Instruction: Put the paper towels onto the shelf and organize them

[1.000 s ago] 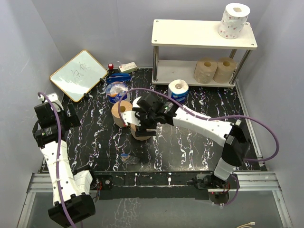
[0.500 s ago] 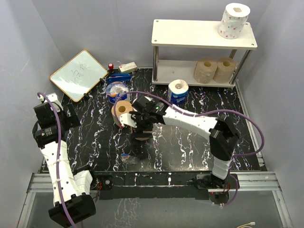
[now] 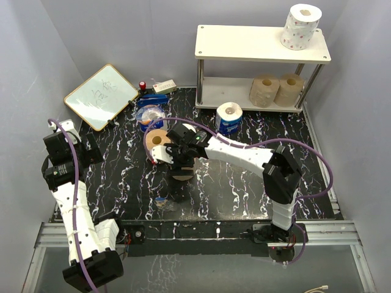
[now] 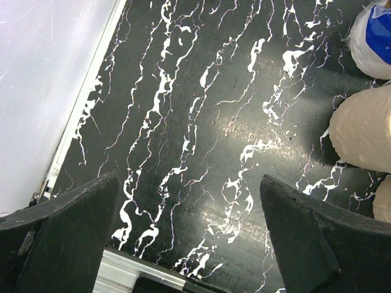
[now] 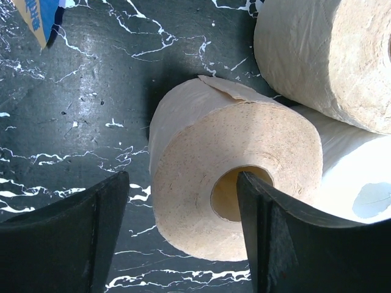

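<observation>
7 paper towel rolls were counted. 3 sat on the cream-white 2-tier shelf at the far right. A white roll with small dots stood upright at the right end of the top board. A tan-brown shelf roll and its tan-brown neighbour touched side by side on the lower board. The other 4 were on the black white-veined table. A blue-wrapped roll stood just in front of the shelf's left legs, apart from the rest. Left of centre, a near tan-brown roll, a far tan-brown roll and a plain white roll were clustered. The right gripper hung over the near tan-brown roll, which stood on end with its core up and a loose flap at its top edge. The jaws were apart and not clamped: one finger was beside the outer wall with a sliver of table between, the other finger over the rim of the core. The plain white roll touched that roll. The left gripper was near the table's left edge, jaws wide apart over bare marbling, holding nothing. A framed whiteboard lay at the far left. A blue-and-clear packet, contents unclear, lay just beyond the far tan-brown roll.
</observation>
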Available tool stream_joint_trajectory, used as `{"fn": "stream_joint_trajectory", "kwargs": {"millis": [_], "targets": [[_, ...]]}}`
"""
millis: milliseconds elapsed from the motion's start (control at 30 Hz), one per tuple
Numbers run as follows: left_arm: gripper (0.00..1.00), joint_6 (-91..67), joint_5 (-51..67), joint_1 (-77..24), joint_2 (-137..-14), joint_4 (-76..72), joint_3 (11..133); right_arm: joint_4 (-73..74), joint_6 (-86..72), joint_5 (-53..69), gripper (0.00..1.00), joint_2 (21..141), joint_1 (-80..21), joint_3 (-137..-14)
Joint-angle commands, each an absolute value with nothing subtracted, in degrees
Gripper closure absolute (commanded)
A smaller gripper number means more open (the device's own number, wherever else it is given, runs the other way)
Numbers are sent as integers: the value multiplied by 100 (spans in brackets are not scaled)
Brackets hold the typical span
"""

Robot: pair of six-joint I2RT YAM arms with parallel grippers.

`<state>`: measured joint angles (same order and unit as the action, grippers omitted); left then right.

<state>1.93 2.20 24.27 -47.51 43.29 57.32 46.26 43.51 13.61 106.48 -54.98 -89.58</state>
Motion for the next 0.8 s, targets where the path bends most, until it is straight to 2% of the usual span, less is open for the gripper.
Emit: {"fn": "stream_joint_trajectory", "kwargs": {"millis": [0,267,367,567,667,767], "targets": [[2,226,288,2467,-4705,4263,5722,4354,4425,1248,35,10722,-5495,-9024],[2,234,307,2466,-4741,4263,5722,4228,4513,985,51,10708,-5499,-8835],[2,243,320,2469,-4745,4258,5717,4193,4481,943,67,10775,-5502,-8785],[2,245,299,2465,-4737,4252,5712,4175,4397,941,84,10778,-5500,-8720],[2,242,300,2462,-4731,4254,5713,4300,4365,888,99,10626,-5501,-8831],[2,244,307,2461,-4728,4249,5713,4396,4357,657,100,10315,-5493,-8954]]}}
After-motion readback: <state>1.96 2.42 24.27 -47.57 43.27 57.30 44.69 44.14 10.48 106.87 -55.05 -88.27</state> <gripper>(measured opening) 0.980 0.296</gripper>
